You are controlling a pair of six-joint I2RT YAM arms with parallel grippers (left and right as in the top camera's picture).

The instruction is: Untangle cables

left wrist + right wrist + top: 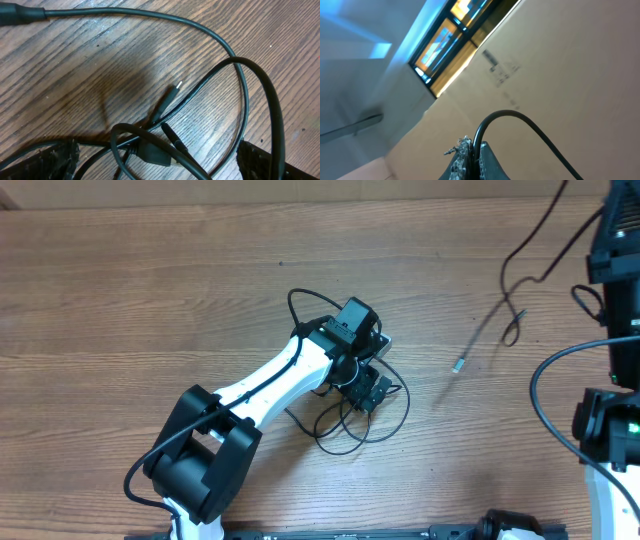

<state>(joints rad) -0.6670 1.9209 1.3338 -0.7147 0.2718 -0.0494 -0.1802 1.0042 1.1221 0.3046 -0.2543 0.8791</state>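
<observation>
The brown wooden worktop (150,270) fills the overhead view. The white and black left arm (270,385) reaches from the near edge towards the middle of it, and the black right arm (605,420) stands at the right edge. The tangled bundle of thin black cables (350,430) lies near the middle of the worktop, a little closer to the near edge, with its loops spread out flat on the wood. The left claw (368,392) is low over this bundle, with its two fingers wide apart and gripping nothing. In the left wrist view the crossing strands (125,11) lie between and in front of the left claw (155,165), and one small plug with a silver tip (176,89) points away from it. A second long black strand (515,255) runs from the far right corner and ends in a small pale plug (458,365), well apart from the bundle. The right claw (472,147) points up, away from the worktop. Its fingers are close together, and a thin black cable (520,117) rises from between them, so it seems clamped on it.
</observation>
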